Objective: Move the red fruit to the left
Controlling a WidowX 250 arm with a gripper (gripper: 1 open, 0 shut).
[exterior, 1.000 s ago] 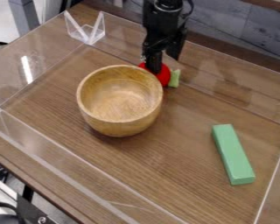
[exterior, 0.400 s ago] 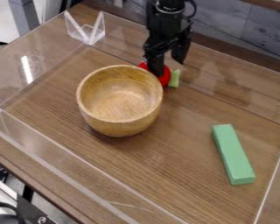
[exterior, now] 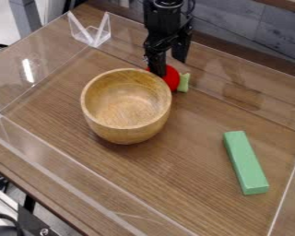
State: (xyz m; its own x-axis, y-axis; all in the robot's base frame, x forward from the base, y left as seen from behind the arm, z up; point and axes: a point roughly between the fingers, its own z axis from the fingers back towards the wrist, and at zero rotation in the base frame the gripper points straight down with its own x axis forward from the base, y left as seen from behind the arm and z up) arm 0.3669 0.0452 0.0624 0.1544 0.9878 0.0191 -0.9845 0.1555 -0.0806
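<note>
1. Camera view: the black tool (exterior: 160, 66) points down with its two fingers spread apart, pinching nothing.
2. The red fruit (exterior: 172, 79), small and round with a pale green end, lies on the desk (exterior: 175, 171) just under the tool, beside the far rim of the wooden bowl (exterior: 125, 105).
3. The bowl is round, smooth, light wood.
4. A flat green rectangular block (exterior: 246, 161) lies well apart, at the right.
5. The desk is brown with a wood grain.
</note>
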